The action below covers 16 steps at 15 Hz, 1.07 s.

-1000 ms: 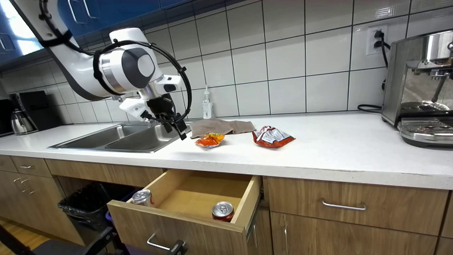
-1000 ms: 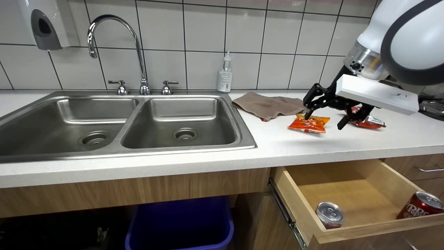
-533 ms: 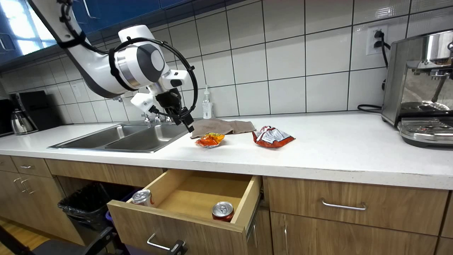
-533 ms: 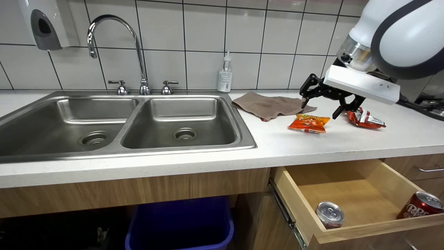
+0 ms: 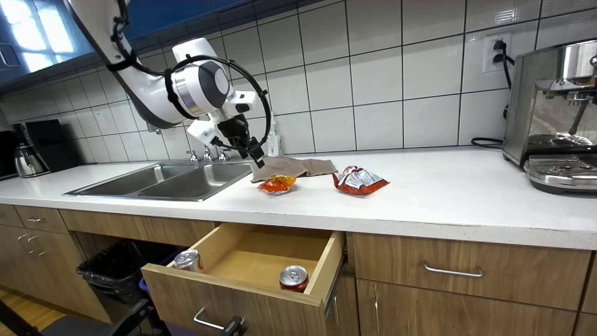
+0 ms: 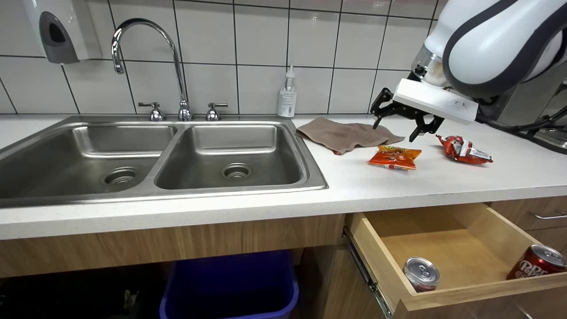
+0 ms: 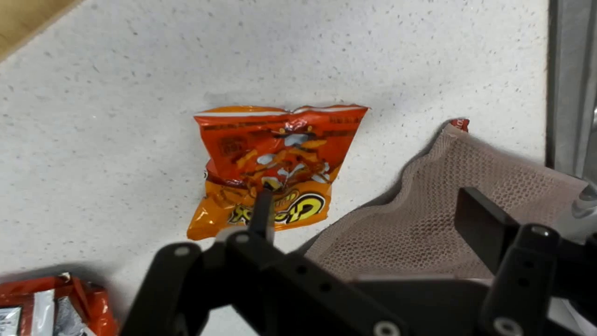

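On white counter (image 7: 116, 140): glossy, creased orange-red snack bag (image 7: 280, 154), yellow-lettered. Gripper (image 6: 394, 133) above, spread wide, empty.

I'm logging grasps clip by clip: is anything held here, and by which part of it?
Nothing is held: the fingers stand apart above the counter, and the orange snack bag lies on it, untouched.

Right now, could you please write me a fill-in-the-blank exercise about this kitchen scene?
The open gripper hangs above the counter, holding ____.
The pulled-out drawer contains ____ cans.
In the wrist view, the brown cloth lies to the ____ of the orange snack bag.

Missing words: nothing; two; right.
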Available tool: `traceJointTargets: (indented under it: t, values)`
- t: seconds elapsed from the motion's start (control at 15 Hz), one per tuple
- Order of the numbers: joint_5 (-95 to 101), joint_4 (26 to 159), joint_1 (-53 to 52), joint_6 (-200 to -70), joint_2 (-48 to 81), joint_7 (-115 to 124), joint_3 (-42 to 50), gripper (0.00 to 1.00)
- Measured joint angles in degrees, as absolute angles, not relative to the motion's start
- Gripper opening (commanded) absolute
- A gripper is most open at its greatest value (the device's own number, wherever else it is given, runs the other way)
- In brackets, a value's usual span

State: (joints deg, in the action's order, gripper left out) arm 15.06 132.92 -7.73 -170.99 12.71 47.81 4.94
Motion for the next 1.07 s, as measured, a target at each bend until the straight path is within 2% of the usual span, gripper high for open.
traceJointTargets:
  t: [1.07]
  values:
    - [12.31, 112.52, -8.56, -164.40, 28.36, 37.08, 7.57, 1.00]
